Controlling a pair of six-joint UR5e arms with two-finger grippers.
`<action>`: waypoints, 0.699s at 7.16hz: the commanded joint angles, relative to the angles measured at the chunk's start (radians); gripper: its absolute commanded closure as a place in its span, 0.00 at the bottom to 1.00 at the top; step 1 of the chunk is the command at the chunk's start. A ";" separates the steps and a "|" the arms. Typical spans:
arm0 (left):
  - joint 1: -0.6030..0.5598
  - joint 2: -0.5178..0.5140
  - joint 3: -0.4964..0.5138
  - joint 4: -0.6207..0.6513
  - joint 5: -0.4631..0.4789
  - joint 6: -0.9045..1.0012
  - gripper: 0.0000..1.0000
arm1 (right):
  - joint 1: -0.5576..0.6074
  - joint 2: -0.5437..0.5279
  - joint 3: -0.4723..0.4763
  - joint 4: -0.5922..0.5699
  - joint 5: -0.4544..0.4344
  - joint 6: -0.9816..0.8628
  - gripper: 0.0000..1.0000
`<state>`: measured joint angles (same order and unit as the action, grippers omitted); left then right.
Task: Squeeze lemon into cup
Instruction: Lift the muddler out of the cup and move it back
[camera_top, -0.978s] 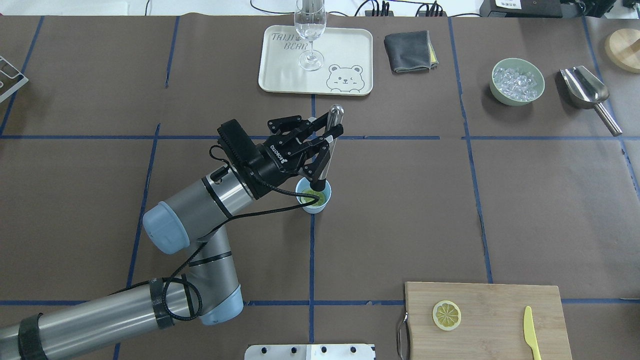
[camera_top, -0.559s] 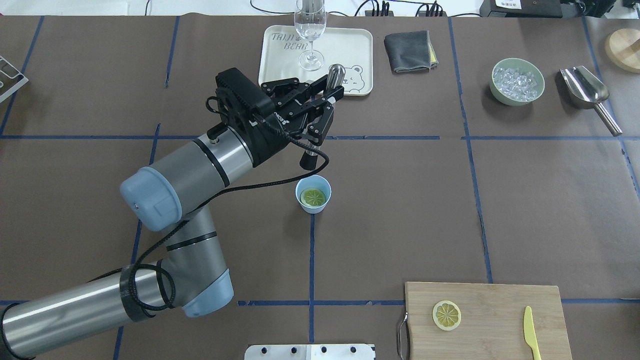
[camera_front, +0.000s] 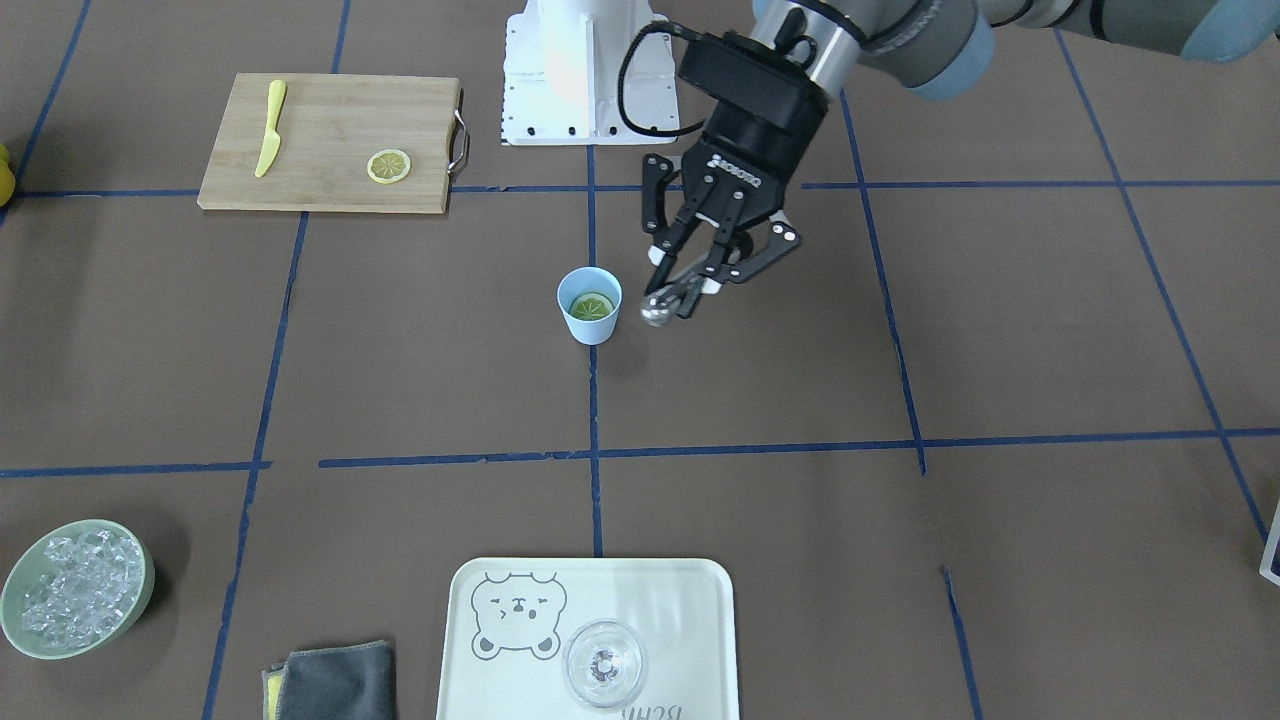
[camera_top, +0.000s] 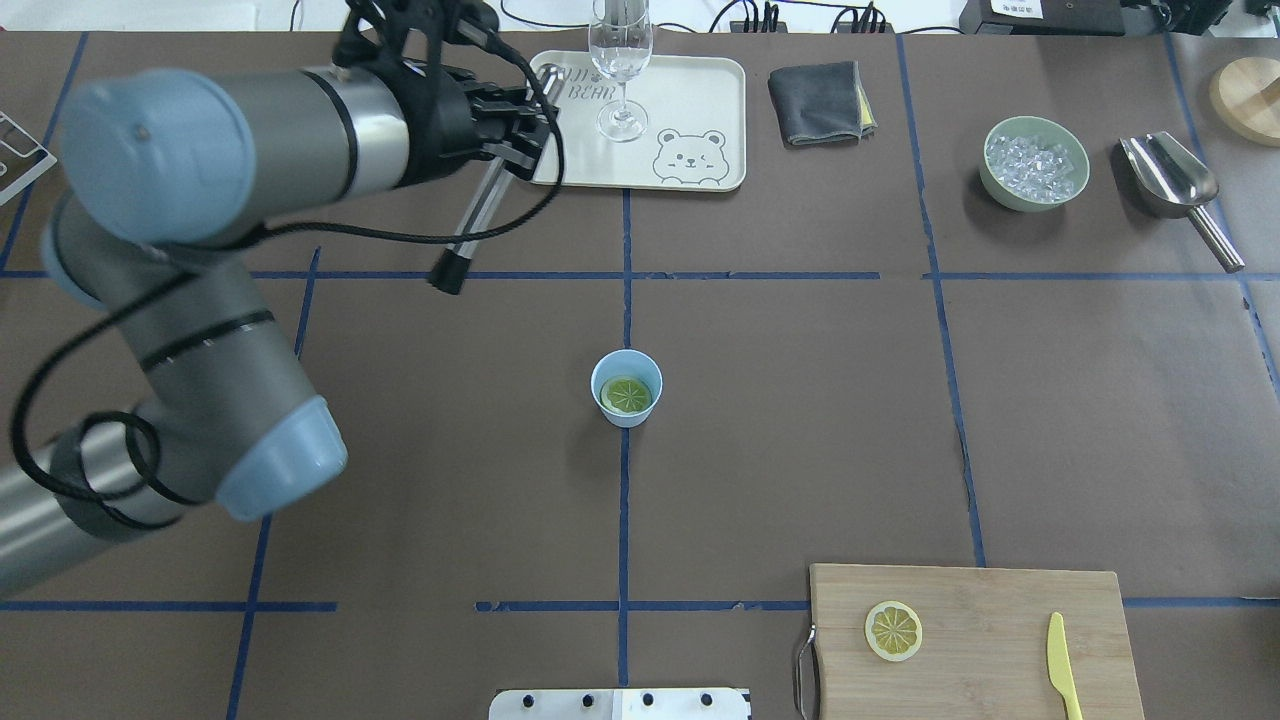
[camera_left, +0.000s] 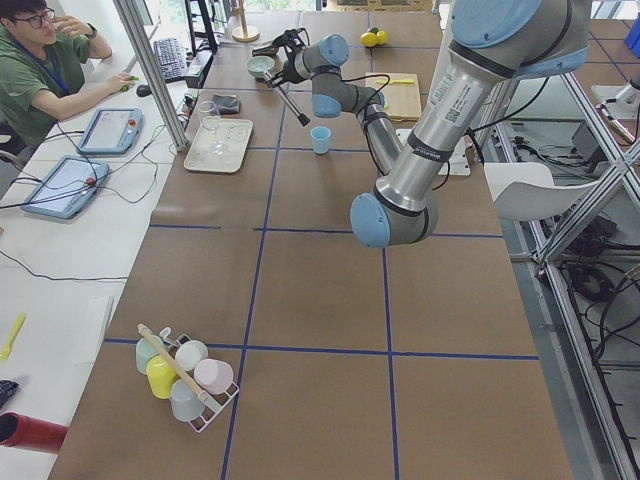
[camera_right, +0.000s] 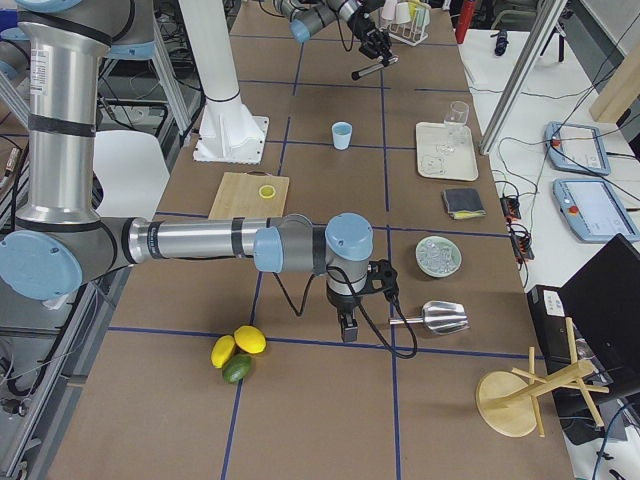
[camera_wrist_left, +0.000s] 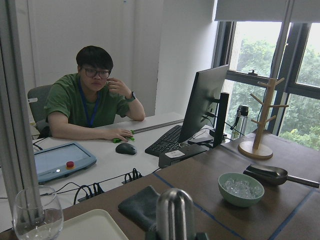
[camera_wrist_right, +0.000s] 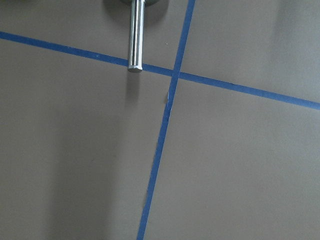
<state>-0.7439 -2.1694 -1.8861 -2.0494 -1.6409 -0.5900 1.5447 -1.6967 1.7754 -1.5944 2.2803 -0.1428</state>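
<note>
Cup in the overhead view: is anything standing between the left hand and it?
Nothing visible does. Only bare table covering lies between the left hand and the cup, which has the lemon slice inside. The hand is shut on a metal rod, held clear of the cup.

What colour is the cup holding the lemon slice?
Light blue, with no pattern; the cup shows best in the overhead exterior view.

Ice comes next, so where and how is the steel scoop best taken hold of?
Take the scoop by its straight round handle, coming from above and closing across it. The scoop lies flat beside the ice bowl, with the handle free and angled toward the robot.
</note>
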 joint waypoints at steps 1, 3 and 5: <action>-0.158 0.112 -0.022 0.181 -0.245 0.001 1.00 | 0.000 0.000 0.001 0.001 0.002 -0.001 0.00; -0.163 0.260 -0.013 0.178 -0.243 -0.008 1.00 | 0.000 0.000 0.001 0.001 0.002 -0.003 0.00; -0.163 0.344 0.017 0.169 -0.249 -0.156 1.00 | 0.000 -0.001 -0.001 0.001 0.002 -0.003 0.00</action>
<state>-0.9056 -1.8770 -1.8905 -1.8746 -1.8857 -0.6413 1.5447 -1.6968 1.7761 -1.5938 2.2825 -0.1456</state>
